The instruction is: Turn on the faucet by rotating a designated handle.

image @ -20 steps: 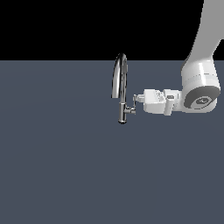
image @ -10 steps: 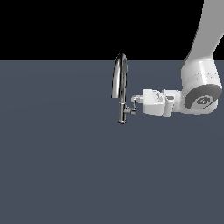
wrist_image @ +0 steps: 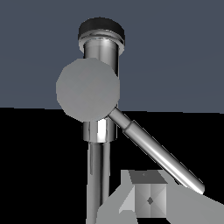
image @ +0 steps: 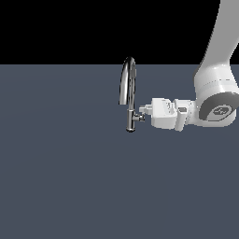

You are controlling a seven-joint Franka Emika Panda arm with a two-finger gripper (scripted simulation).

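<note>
The chrome faucet (image: 128, 88) stands mid-scene, its arched spout rising from a slim stem. The handle (image: 139, 118) sticks out of the stem low down, toward the exterior view's right. My gripper (image: 145, 110) reaches in level from that side, its fingertips just above the handle and close to the stem. In the wrist view the round stub cap (wrist_image: 88, 89) faces me and the handle (wrist_image: 157, 153) runs off it as a slanted lever. The fingertips (wrist_image: 149, 199) sit together beside the lever's far end, with nothing between them.
The faucet stands on a flat dark grey-blue floor (image: 70, 177) with a black background behind. My white arm (image: 217, 93) comes down on the exterior view's right.
The gripper has sunk a little and edged toward the faucet stem, ending nearer the handle. The faucet's handle has turned down; the rest of the faucet looks unchanged.
</note>
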